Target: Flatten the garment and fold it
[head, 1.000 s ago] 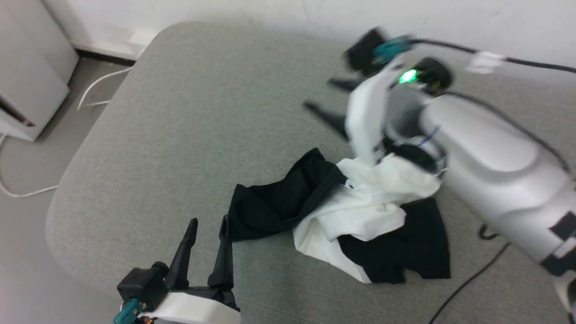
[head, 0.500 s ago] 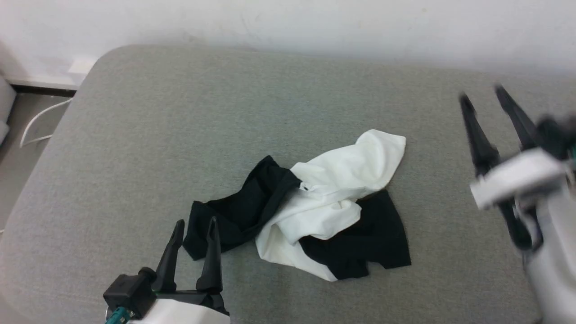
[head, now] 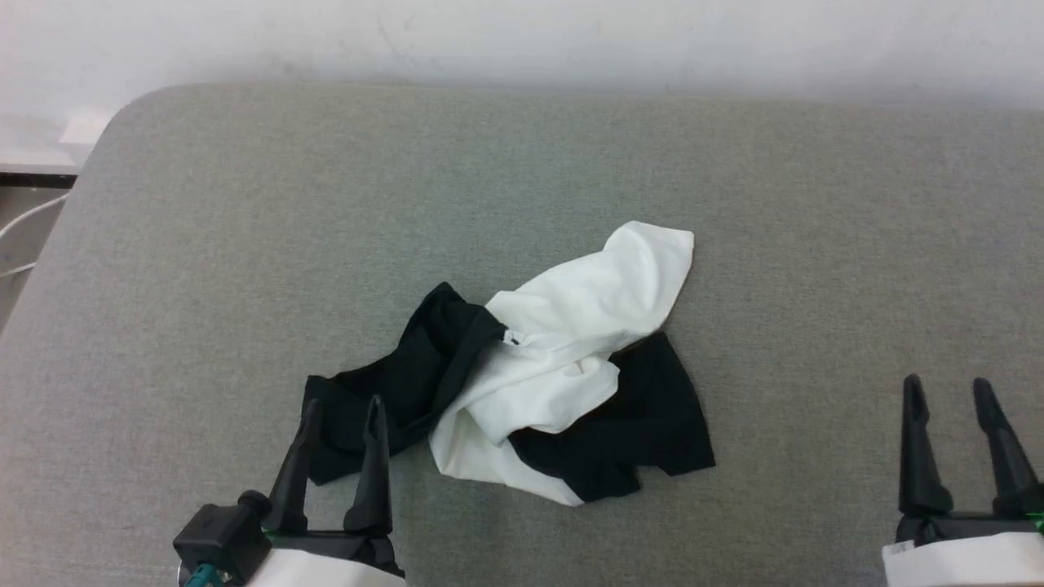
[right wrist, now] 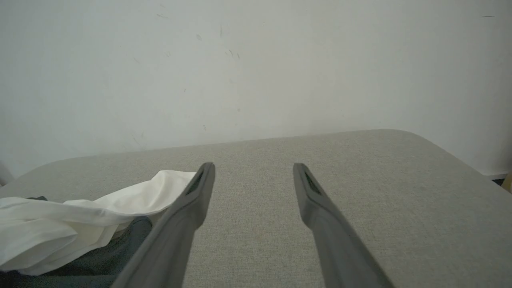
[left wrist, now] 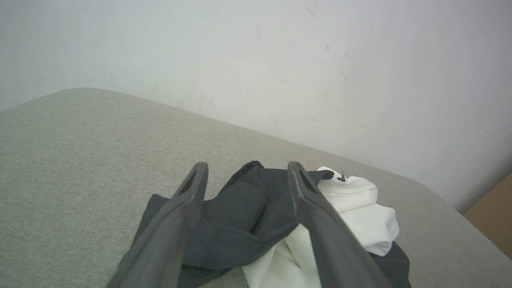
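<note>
The garment (head: 563,342) lies crumpled in a heap at the middle of the grey padded table (head: 245,244), its white body bunched on top and black sleeves spreading left and lower right. My left gripper (head: 342,405) stands open at the lower left, its fingertips over the edge of the black sleeve (head: 359,408). In the left wrist view the black cloth (left wrist: 244,216) shows between my open fingers (left wrist: 188,200). My right gripper (head: 946,387) is open at the lower right, well clear of the cloth. The white cloth (right wrist: 60,224) lies to its left in the right wrist view.
A pale wall (head: 522,33) runs along the table's far edge. The table's rounded left corner (head: 122,114) drops to a floor with a white cable (head: 24,220). Bare grey surface (head: 856,244) spreads right of the garment.
My right gripper drew back to the lower right, empty. The white part stayed as it lay. The head camera turned.
</note>
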Controlling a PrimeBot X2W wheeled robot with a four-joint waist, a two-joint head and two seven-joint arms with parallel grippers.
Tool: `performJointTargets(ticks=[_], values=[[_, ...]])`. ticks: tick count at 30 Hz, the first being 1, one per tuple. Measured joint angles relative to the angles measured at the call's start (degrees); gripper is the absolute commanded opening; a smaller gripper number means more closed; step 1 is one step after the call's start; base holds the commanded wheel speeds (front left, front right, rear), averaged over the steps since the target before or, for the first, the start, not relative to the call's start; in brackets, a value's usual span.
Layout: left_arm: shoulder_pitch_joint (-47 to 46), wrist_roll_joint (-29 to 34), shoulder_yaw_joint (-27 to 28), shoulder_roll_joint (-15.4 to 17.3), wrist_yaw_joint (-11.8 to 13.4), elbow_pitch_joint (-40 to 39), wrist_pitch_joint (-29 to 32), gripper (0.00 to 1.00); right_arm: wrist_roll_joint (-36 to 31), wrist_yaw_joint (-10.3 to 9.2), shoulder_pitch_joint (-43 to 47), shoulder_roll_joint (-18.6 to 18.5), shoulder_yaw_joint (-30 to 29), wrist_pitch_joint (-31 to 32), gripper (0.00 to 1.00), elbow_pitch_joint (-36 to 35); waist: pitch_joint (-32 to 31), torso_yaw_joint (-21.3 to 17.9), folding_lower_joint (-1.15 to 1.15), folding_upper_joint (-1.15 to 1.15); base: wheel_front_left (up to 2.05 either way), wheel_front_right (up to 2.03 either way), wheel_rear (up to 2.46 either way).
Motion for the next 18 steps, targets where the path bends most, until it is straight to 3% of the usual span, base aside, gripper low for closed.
performJointTargets(ticks=[8,18], values=[[0.0,0.3,-0.9,0.0,-0.5,0.3,0.0,1.0,-3.1,0.01,0.0,0.0,6.8,1.6,1.0,2.0,0.1,0.3,0.0,0.0,0.0,0.0,0.0],[0.0,-1.1,-2.8,0.0,-0.3,1.0,0.0,1.0,-9.5,0.02,-6.4,0.0,14.2,26.1,1.0,4.1,0.3,4.3,0.01,0.0,0.0,0.0,0.0]])
